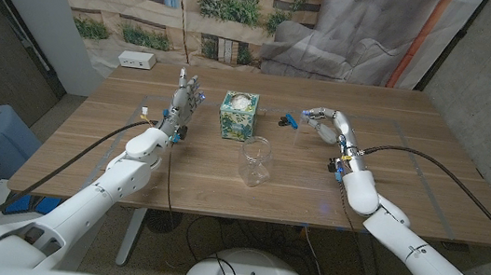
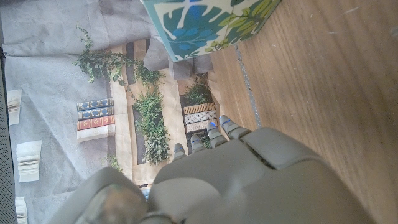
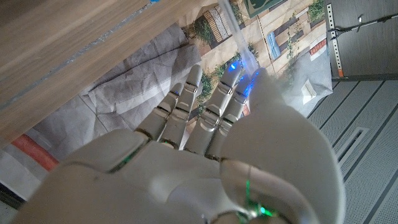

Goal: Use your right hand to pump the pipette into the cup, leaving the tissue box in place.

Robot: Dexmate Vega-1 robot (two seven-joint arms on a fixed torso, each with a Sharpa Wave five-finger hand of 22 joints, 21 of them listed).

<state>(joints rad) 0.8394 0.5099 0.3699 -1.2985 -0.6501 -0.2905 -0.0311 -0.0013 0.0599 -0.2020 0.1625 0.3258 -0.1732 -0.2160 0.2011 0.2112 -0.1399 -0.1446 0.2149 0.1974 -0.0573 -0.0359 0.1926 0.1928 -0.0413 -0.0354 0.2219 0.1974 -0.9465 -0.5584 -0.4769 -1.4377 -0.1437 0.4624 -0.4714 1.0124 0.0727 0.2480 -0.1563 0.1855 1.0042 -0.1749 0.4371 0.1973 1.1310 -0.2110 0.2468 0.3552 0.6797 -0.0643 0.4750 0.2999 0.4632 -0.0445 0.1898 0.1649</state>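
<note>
Head view: right robot hand [image 1: 324, 125] near pipette [image 1: 298, 129]

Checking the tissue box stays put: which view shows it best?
The head view: the whole tissue box stands on the table behind the cup. The left wrist view catches one leaf-patterned corner; in the right wrist view I can't make it out.

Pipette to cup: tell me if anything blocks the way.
The right hand holds the pipette to the right of the tissue box. The cup stands nearer the robot, and only bare table lies between them. Nothing visible blocks the way.
</note>
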